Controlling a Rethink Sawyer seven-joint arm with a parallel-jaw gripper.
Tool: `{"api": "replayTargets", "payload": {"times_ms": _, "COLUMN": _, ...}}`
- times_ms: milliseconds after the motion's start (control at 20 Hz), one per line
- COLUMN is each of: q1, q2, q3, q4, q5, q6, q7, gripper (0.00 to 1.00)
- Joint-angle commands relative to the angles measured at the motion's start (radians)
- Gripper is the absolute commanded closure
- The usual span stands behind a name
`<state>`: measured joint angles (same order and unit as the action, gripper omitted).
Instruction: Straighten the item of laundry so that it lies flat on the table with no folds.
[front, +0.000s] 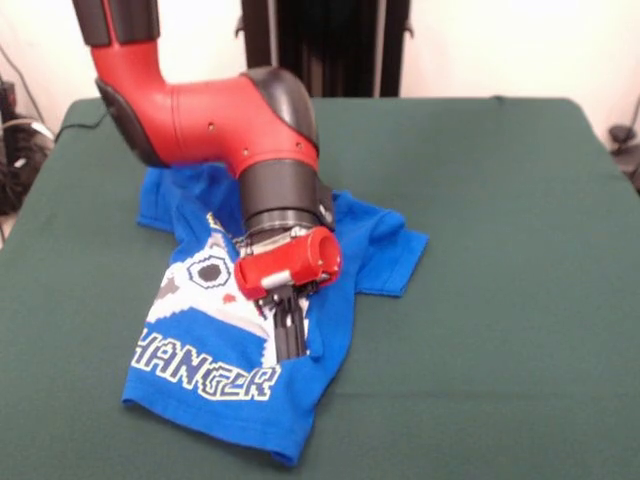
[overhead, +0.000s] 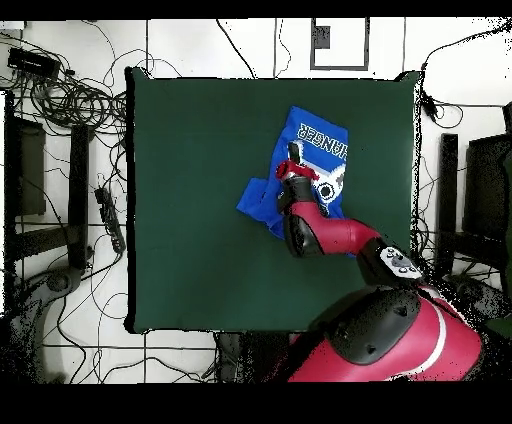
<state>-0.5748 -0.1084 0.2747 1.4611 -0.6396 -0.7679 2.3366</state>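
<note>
The blue T-shirt (front: 225, 385) lies crumpled on the green table (front: 500, 260), left of centre. Its right side is folded over, the lettering partly shows, and a sleeve sticks out to the right. My gripper (front: 290, 350) points down onto the middle of the shirt by the print, next to the folded edge. Its fingers stand close together, and I cannot tell whether any cloth is pinched between them. The arm hides the shirt's upper part. In the overhead view the gripper (overhead: 294, 152) is over the shirt (overhead: 325, 148) near the centre of the table (overhead: 190, 190).
The red and black arm (front: 210, 115) comes in from the top left and hangs low over the shirt. Cables and stands (overhead: 70, 100) surround the table on the floor.
</note>
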Motion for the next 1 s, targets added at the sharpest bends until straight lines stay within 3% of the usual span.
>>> {"api": "replayTargets", "payload": {"times_ms": 50, "q1": 0.05, "q2": 0.134, "q3": 0.036, "q4": -0.192, "q5": -0.015, "q6": 0.094, "q7": 0.1, "gripper": 1.0}}
{"api": "replayTargets", "payload": {"times_ms": 300, "q1": 0.057, "q2": 0.115, "q3": 0.004, "q4": -0.189, "q5": 0.008, "q6": 0.103, "q7": 0.079, "gripper": 1.0}}
{"api": "replayTargets", "payload": {"times_ms": 450, "q1": 0.044, "q2": 0.072, "q3": 0.019, "q4": -0.131, "q5": 0.0, "q6": 0.202, "q7": 0.116, "gripper": 1.0}}
{"api": "replayTargets", "payload": {"times_ms": 600, "q1": 0.025, "q2": -0.023, "q3": 0.054, "q4": -0.021, "q5": -0.01, "q6": 0.293, "q7": 0.15, "gripper": 1.0}}
{"api": "replayTargets", "payload": {"times_ms": 700, "q1": -0.018, "q2": -0.07, "q3": 0.129, "q4": 0.018, "q5": -0.094, "q6": 0.359, "q7": 0.187, "gripper": 1.0}}
{"api": "replayTargets", "payload": {"times_ms": 800, "q1": -0.049, "q2": -0.124, "q3": 0.176, "q4": 0.077, "q5": -0.099, "q6": 0.436, "q7": 0.18, "gripper": 1.0}}
{"api": "replayTargets", "payload": {"times_ms": 850, "q1": -0.048, "q2": -0.148, "q3": 0.168, "q4": 0.109, "q5": -0.062, "q6": 0.454, "q7": 0.169, "gripper": 1.0}}
{"api": "replayTargets", "payload": {"times_ms": 1000, "q1": -0.01, "q2": -0.321, "q3": 0.088, "q4": 0.291, "q5": 0.152, "q6": 0.712, "q7": 0.13, "gripper": 1.0}}
